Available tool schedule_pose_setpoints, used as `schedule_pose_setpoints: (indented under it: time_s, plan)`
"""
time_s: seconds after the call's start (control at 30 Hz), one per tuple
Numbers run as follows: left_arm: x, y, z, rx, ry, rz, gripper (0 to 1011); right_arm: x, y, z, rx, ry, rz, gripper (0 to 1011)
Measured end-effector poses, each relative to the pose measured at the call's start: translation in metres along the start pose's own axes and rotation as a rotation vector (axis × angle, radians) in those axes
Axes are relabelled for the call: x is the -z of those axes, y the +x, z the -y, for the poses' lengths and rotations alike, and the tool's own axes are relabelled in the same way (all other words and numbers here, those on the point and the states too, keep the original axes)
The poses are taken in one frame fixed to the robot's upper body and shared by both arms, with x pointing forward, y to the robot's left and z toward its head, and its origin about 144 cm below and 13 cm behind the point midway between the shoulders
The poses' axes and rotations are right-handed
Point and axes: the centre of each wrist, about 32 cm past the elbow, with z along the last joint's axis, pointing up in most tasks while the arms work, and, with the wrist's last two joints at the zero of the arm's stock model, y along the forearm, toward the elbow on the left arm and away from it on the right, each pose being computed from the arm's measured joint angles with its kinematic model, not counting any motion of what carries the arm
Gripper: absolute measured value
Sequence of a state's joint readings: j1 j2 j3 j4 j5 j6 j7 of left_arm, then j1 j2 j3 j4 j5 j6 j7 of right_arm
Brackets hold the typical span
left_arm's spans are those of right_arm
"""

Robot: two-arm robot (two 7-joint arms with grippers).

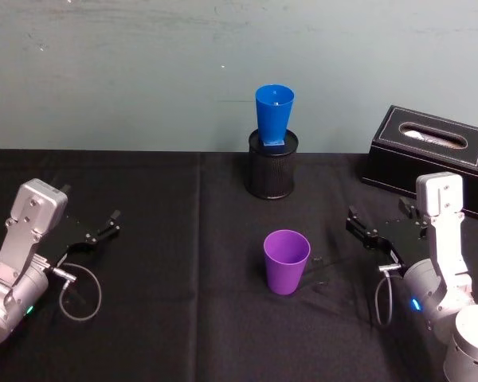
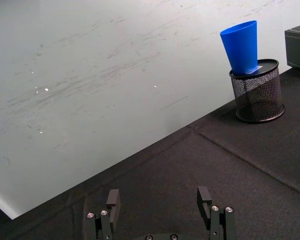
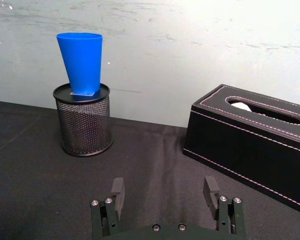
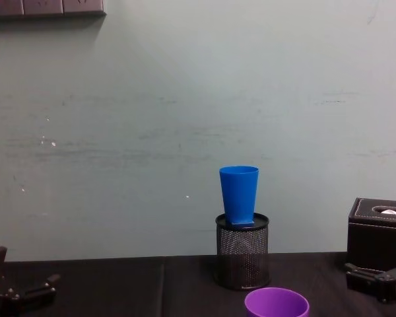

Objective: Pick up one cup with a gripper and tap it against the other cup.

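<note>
The purple cup [image 1: 287, 261] stands upright with its mouth up on the black cloth, near the middle; its rim [image 4: 276, 303] shows in the chest view. The blue cup [image 1: 274, 115] [image 2: 241, 46] [image 3: 82, 62] [image 4: 238, 195] stands on top of a black mesh pen holder [image 1: 272, 171] behind it. My right gripper [image 1: 358, 228] [image 3: 164, 186] is held above the table to the right of the purple cup, open and empty, a short gap away. My left gripper [image 1: 107, 226] [image 2: 158, 198] sits far to the left, open and empty.
A black tissue box [image 1: 430, 155] [image 3: 250, 145] stands at the back right, behind my right arm. The pen holder [image 3: 84, 120] [image 4: 241, 254] is close to the wall. The black cloth [image 1: 183, 318] covers the table.
</note>
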State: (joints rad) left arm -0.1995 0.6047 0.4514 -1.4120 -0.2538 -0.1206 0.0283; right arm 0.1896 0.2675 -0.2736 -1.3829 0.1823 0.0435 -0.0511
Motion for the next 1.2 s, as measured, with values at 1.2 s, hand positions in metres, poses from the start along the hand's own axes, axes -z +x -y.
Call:
schedule_pose_setpoints:
  time_s: [1.2]
  plan:
    - [0.0, 0.0, 0.0, 0.0, 0.0, 0.0, 1011, -0.0004, 0.0001, 0.0006, 0.003, 0.004, 0.0, 1003]
